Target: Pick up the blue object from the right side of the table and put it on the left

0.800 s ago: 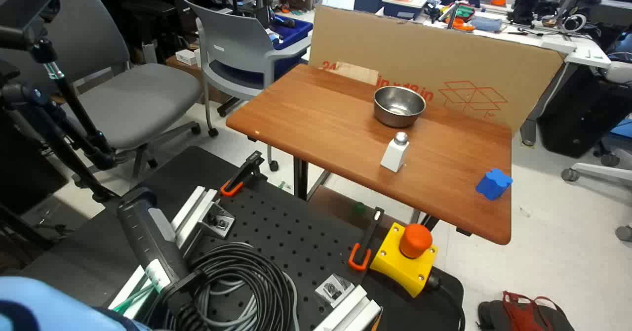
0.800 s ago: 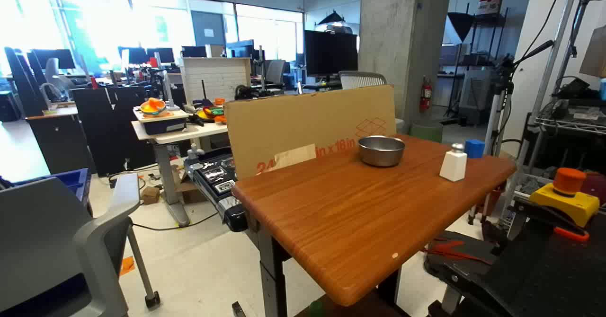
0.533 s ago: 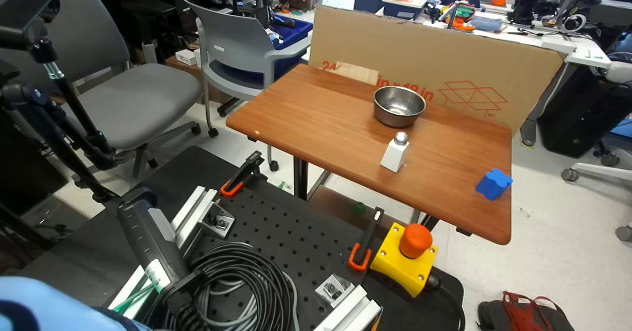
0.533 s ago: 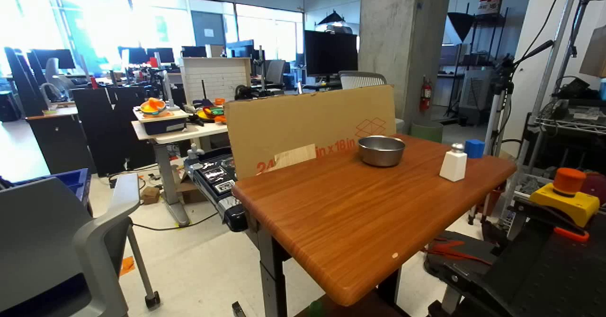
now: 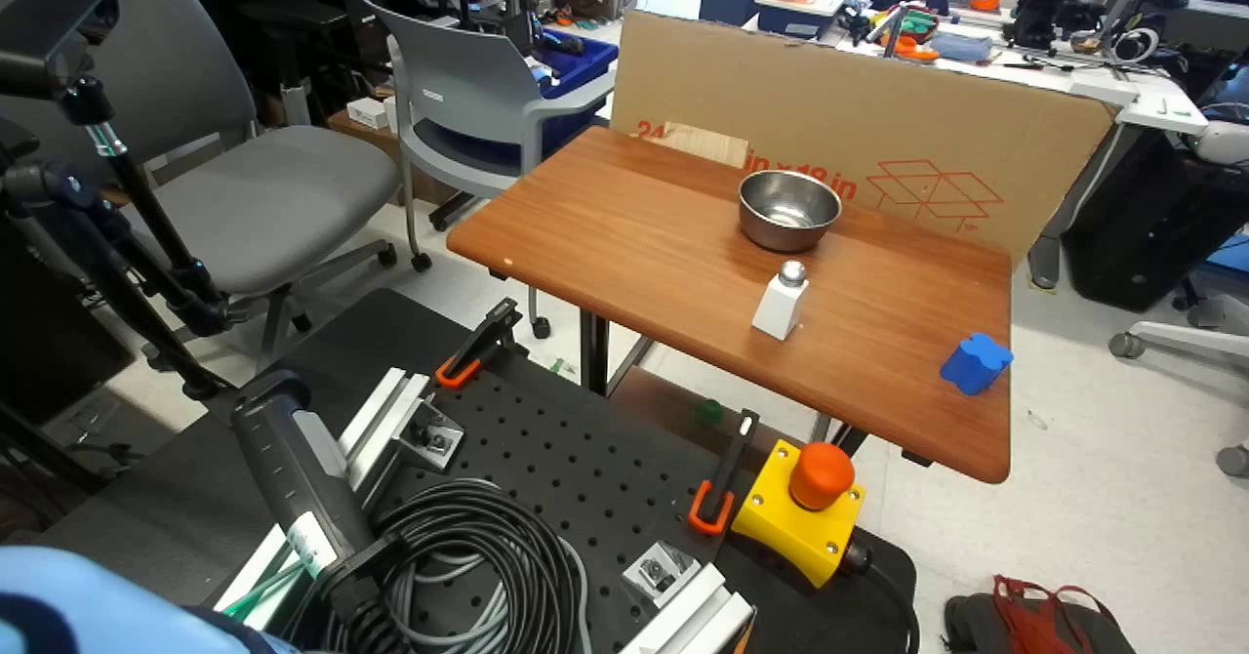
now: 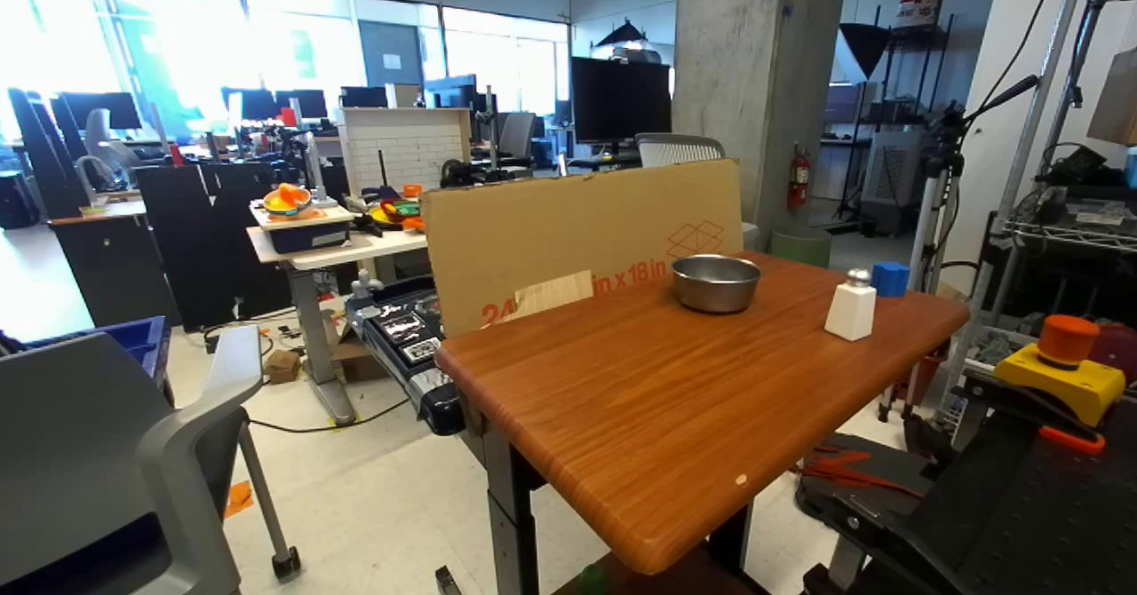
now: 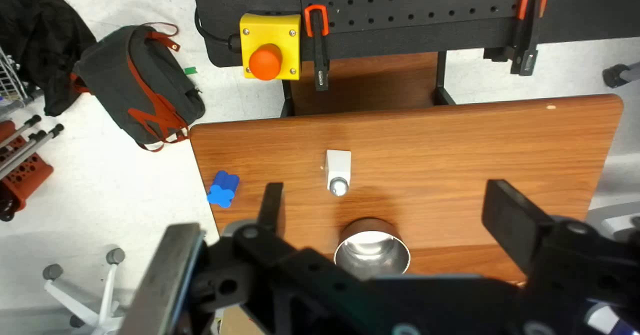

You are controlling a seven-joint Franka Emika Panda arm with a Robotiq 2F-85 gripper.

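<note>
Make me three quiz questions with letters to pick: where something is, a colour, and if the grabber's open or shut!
1. Where is the blue block?
A) in the bowl
B) on the table, near one end
C) on the floor

2. What colour is the box under the round button?
A) green
B) purple
C) yellow

3. How is the gripper?
A) open
B) shut on the blue block
C) shut on the bowl

1 B: both exterior views show it resting there.
2 C: yellow shows around the round button.
3 A: the wrist view shows its fingers apart, gripping nothing.
</note>
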